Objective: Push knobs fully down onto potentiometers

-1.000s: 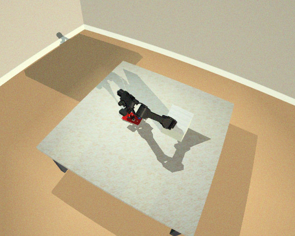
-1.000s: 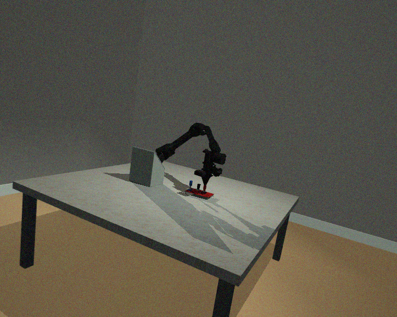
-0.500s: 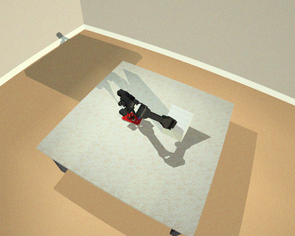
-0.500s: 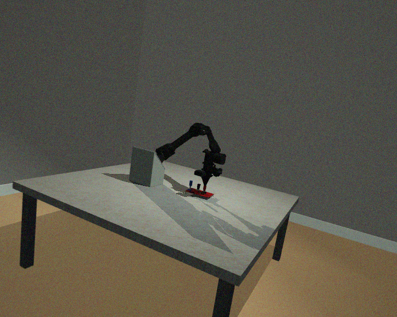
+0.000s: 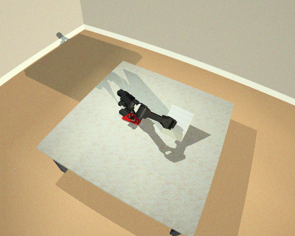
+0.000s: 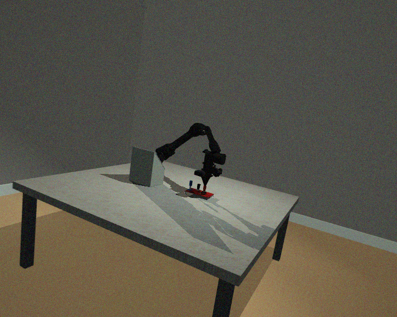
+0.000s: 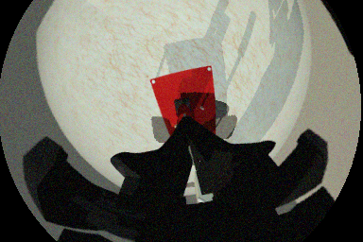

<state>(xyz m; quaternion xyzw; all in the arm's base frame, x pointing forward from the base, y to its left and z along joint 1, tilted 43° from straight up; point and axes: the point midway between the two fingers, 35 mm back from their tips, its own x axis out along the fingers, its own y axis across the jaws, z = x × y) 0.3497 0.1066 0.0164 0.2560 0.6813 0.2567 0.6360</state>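
Note:
The red circuit board (image 5: 136, 122) (image 6: 207, 195) (image 7: 164, 94) sits low over the table. A red knob (image 6: 204, 187) stands near one end, a black knob (image 6: 198, 186) near the middle, and a blue knob (image 6: 190, 182) (image 5: 139, 118) at the end nearer the arm's base. The blue knob stands tall, with a paler part beneath it. My gripper (image 6: 205, 184) (image 7: 185, 119) is shut and points straight down, its tips at the top of the red knob. Whether they touch it, and how far down each knob sits, is too small to tell. In the wrist view the fingers hide the board's near part.
A pale block with a sloped side (image 5: 183, 117) (image 6: 141, 167) stands on the table (image 5: 112, 162) (image 6: 89, 201) by the arm's base. The black and blue knobs stand in a row beside the gripper, on the side toward the base. The arm arches high above the table.

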